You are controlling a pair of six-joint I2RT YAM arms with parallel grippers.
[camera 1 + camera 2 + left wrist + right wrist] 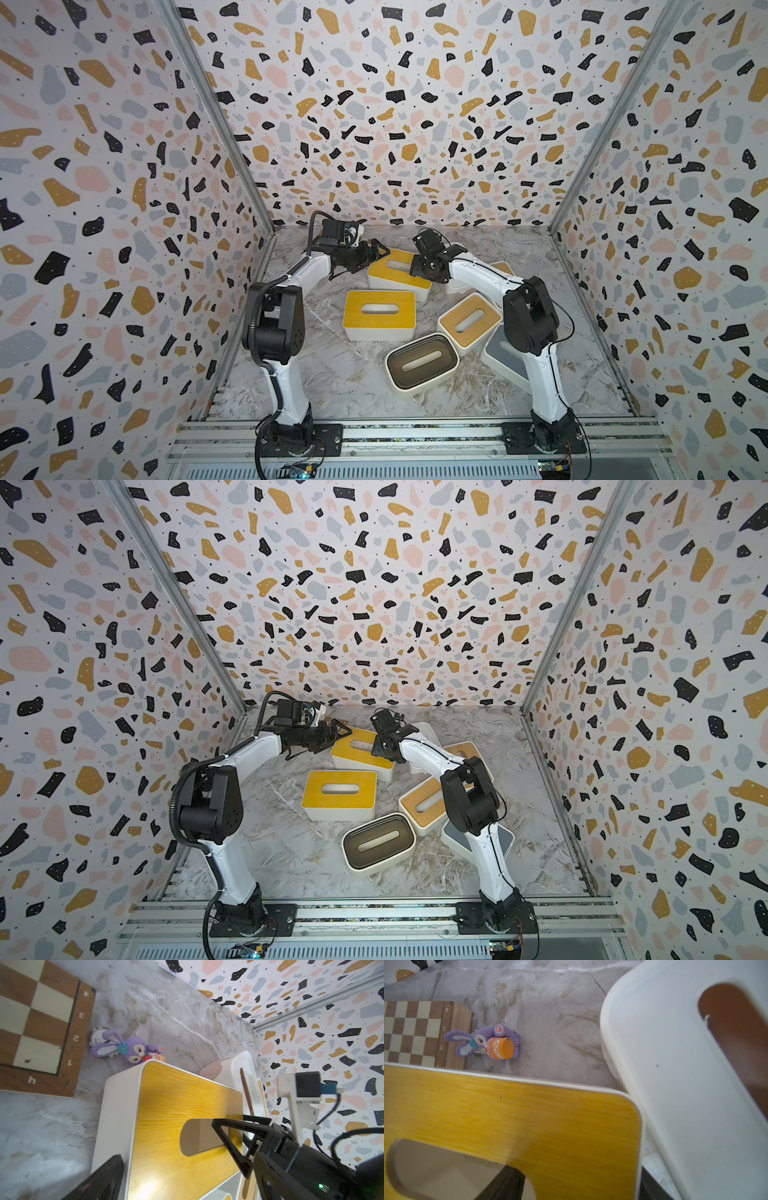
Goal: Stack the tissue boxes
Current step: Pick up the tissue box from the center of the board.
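1. Holding nothing with the left end effector (372, 258): jaws spread wide, one finger (99, 1178) just outside a short end wall of the far yellow-lidded tissue box (399, 272).
2. Straddling the opposite end of that box with the right end effector (228, 1119): one finger down in the oval slot, the other outside the end wall, jaws partly apart. Impossible to tell whether pressing on the lid.
3. Sits on the marble surface (332, 374) at the back of the cluster, with a white-lidded tissue box (675, 1084) tilted just beside the end under the right end effector.
4. Spread nearer the arm bases in both top views: second yellow-lidded box (379, 314), light wood-lidded box (469, 320), dark olive-lidded box (422, 363), and grey-lidded box (498, 363) partly hidden by the right arm. Peeking out behind the right forearm, a second light wood lid (500, 268).
5. Lying on the surface beyond the far box in both wrist views: wooden chessboard (41, 1022), with a purple plush bunny (128, 1047) just beside its numbered edge.
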